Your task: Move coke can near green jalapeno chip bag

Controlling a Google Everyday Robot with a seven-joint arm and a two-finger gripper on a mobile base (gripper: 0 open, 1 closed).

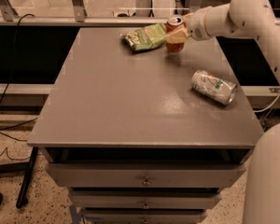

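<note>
"Two cans, right? Where is the coke can (174, 24)?"

"Yes, two. The red one is up at the far side of the grey table (121, 106), a bit to the right. It stands straight up, and you can see its silver top."

"What has got hold of it?"

"The gripper (176, 35). Its tan fingers (179, 37) are squeezed around the middle of the can, so the claw is holding it. The white arm (233, 13) comes in from the right side."

"Is the can sitting on the table?"

"I cannot tell. Its bottom is very low and there is a dark shadow right under it. It could be resting, or it could be a tiny bit up in the air."

"And the green jalapeno chip bag (143, 36)?"

"It lies flat on the table, just to the left of the red can. It is crumpled and light green. The two are very close. I cannot tell if they touch."

"Where is the other can?"

"The silver-and-green can (213, 86) lies on its side near the right edge, closer to us. It is well apart from the red can and the bag."

"What is under the table top?"

"Drawers (144, 176) with small knobs."
</note>
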